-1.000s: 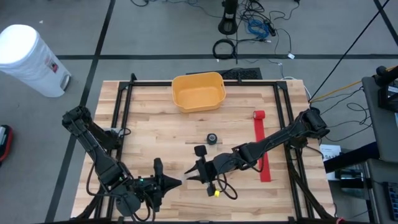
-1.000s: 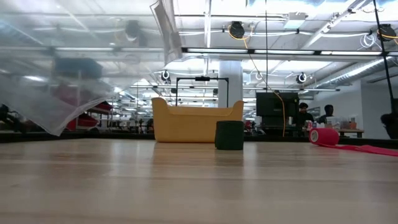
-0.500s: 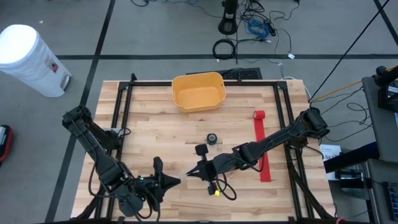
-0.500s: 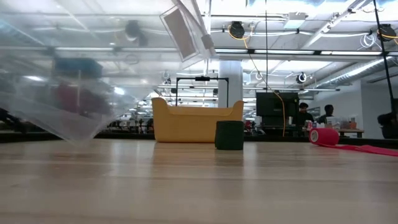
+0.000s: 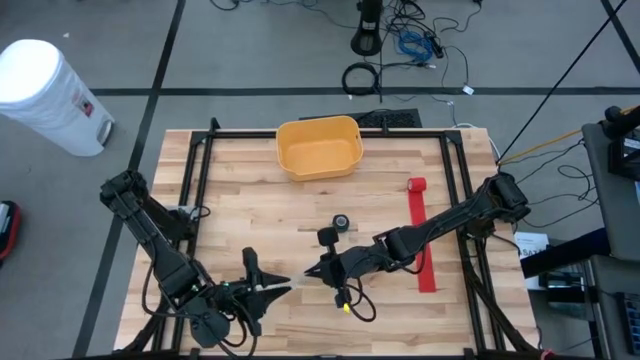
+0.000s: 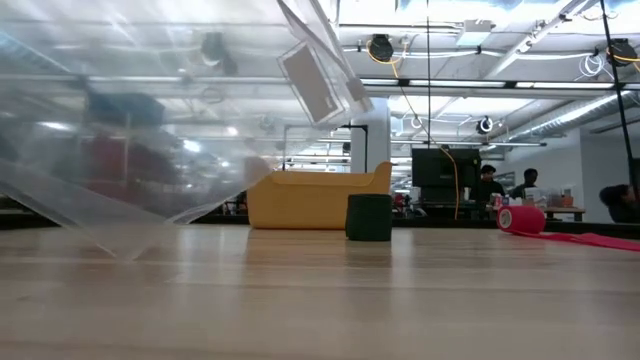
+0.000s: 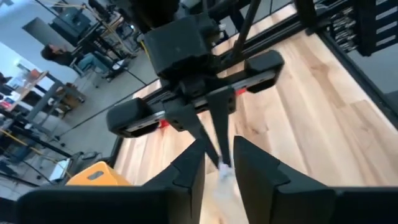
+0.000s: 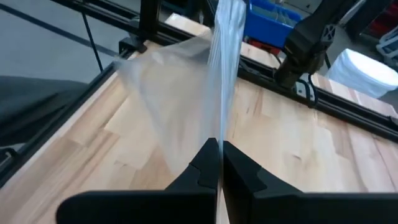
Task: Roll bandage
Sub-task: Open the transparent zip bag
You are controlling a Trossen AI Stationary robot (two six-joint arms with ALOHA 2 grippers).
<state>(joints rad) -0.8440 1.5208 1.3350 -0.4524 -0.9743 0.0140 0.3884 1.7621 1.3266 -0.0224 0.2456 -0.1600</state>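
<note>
A clear plastic bag (image 8: 180, 106) is clamped between the closed fingers of the right tool (image 5: 322, 268). Just beside it, the left tool (image 5: 262, 290) is opening, with the same bag between its parted fingers. Farther beyond the right tool, a black roll (image 5: 342, 222) stands on the counter (image 5: 250, 200). Well beyond lies the red bandage (image 5: 420, 235), unrolled. If the tools pull apart, the bag could tear or slip.

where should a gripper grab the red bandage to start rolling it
Grip the rolled end at the far end of the red bandage, coming straight down from above. That end is a raised cylinder on its side; the rest lies flat on the table, giving the jaws no purchase.
</note>
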